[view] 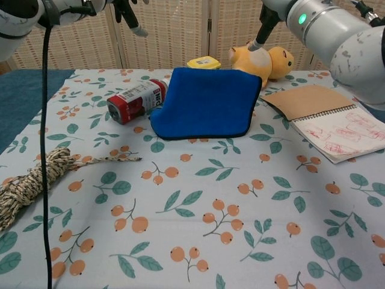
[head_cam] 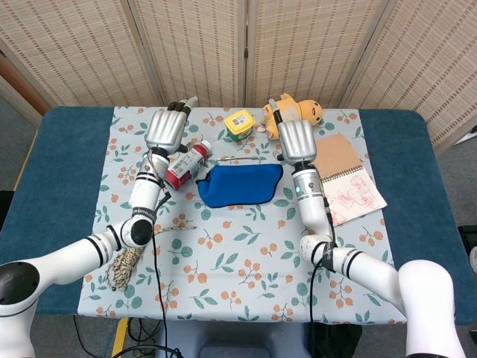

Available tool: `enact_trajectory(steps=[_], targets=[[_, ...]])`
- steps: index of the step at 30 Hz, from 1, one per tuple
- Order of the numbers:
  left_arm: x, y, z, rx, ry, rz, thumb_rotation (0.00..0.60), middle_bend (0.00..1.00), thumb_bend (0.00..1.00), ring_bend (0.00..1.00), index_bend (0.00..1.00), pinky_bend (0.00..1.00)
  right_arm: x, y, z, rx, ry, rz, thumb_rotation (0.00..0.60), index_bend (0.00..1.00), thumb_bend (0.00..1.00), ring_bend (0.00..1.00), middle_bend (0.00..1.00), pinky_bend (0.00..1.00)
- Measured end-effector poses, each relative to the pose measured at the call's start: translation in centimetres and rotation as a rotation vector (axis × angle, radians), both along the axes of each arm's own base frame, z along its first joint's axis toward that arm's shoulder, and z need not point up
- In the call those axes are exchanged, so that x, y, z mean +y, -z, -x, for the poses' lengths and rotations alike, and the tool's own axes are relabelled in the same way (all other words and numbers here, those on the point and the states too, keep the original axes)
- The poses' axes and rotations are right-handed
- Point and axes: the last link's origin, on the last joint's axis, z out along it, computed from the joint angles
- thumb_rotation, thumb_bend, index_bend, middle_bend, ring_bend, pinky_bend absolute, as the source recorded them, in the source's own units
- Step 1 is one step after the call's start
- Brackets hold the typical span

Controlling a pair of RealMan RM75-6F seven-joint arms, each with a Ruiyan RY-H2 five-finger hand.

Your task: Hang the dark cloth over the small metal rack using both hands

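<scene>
The left hand [head_cam: 166, 128] hovers above the far-left part of the tabletop [head_cam: 67, 149], fingers apart and holding nothing, with a red can [head_cam: 185, 165] lying just below it. To its right the dark cloth [head_cam: 240, 183] hangs draped over the small metal rack [head_cam: 237, 159] — its long axis runs left to right, parallel to the far edge, and only a thin bar shows behind the fold. The right hand [head_cam: 296, 139] is raised off the cloth's right end, also empty with fingers apart. Both hands sit about equally near — one off each end. A yellow tub [head_cam: 240, 121] and plush toy [head_cam: 296, 112] crowd the far edge; a notebook [head_cam: 344, 180] lies toward the right edge. The near side offers open room to withdraw.
</scene>
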Motion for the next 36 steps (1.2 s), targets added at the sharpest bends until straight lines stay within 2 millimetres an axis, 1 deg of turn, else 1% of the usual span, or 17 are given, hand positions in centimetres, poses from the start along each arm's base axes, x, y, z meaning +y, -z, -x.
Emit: enact_trajectory(steps=[2,4,7,10,12,15,19,24,28,31,36], targets=[[-0.3,-0.1,0.3,-0.012,-0.004,-0.001,0.600,0.14,0.22,0.15,0.07,0.44,0.4,-0.4,0.3,0.000,-0.013,0.001,0.600,0.05,0.07,0.82,0.85,0.99],[-0.7,-0.2,0.7,-0.025,-0.009,0.003,0.600,0.14,0.22,0.15,0.07,0.44,0.9,-0.9,0.7,-0.002,-0.027,-0.001,0.600,0.14,0.12,0.80,0.84,0.99],[-1.3,-0.4,1.7,-0.045,-0.022,0.020,0.600,0.14,0.22,0.15,0.07,0.44,1.8,-1.9,1.5,0.000,-0.049,-0.004,0.600,0.24,0.18,0.78,0.82,0.99],[-2.0,-1.1,3.2,-0.053,-0.039,0.020,0.600,0.14,0.22,0.15,0.08,0.43,2.9,-2.9,2.5,0.013,-0.066,-0.009,0.600,0.31,0.20,0.72,0.78,0.98],[-2.5,-1.7,4.2,-0.051,-0.042,0.015,0.600,0.14,0.22,0.15,0.08,0.41,3.6,-3.5,3.1,0.018,-0.071,-0.019,0.600,0.32,0.20,0.69,0.74,0.97],[-3.4,-2.6,5.4,-0.052,-0.036,0.012,0.600,0.14,0.22,0.15,0.08,0.38,5.1,-4.6,4.1,0.020,-0.077,-0.042,0.600,0.34,0.20,0.66,0.71,0.92],[-4.8,-3.7,7.3,-0.042,-0.017,0.005,0.600,0.14,0.22,0.15,0.08,0.35,7.9,-6.5,6.1,0.030,-0.085,-0.083,0.600,0.34,0.20,0.61,0.68,0.85],[-7.5,-5.3,10.8,-0.025,-0.016,-0.012,0.600,0.14,0.22,0.15,0.08,0.31,11.6,-8.5,9.5,0.027,-0.071,-0.124,0.600,0.36,0.20,0.59,0.66,0.82],[-9.8,-6.6,13.5,-0.042,-0.050,-0.023,0.600,0.14,0.22,0.15,0.09,0.30,14.9,-9.8,12.5,0.012,-0.042,-0.142,0.600,0.36,0.20,0.57,0.65,0.81],[-11.7,-7.5,15.2,-0.034,-0.058,-0.033,0.600,0.14,0.22,0.15,0.09,0.29,17.2,-10.6,14.2,0.000,-0.026,-0.145,0.600,0.36,0.20,0.55,0.64,0.79],[-15.2,-8.9,17.9,0.008,-0.056,-0.072,0.600,0.14,0.22,0.15,0.10,0.28,20.5,-12.0,16.6,-0.025,-0.011,-0.124,0.600,0.38,0.21,0.55,0.64,0.78]])
